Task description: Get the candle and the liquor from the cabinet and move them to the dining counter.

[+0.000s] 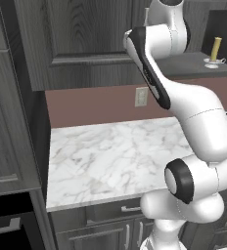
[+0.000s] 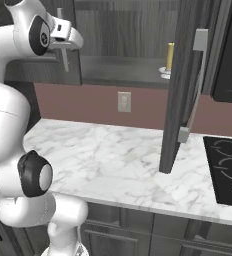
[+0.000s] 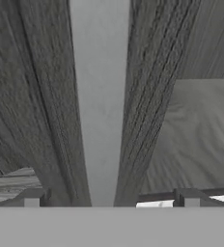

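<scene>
A white marble worktop (image 1: pixel 110 161) runs below a maroon backsplash (image 2: pixel 88 102) bearing a wall outlet (image 1: pixel 141 96); a black cooktop (image 2: pixel 228 170) sits beside it.

Your arm: glossy white shells with dark joints.
You can see the arm (image 1: pixel 198 127) built from rounded, smooth white segments, each swelling like a fat tube, with black bands where one segment meets the next. A round black collar with a grey-white cap marks the lower joint, and a long dark strip runs along the edge of the upper link. Near the hand (image 2: pixel 63 35) the casing turns light grey and more angular. No cables show, but a logo marks the dark joint near the hand.
</scene>
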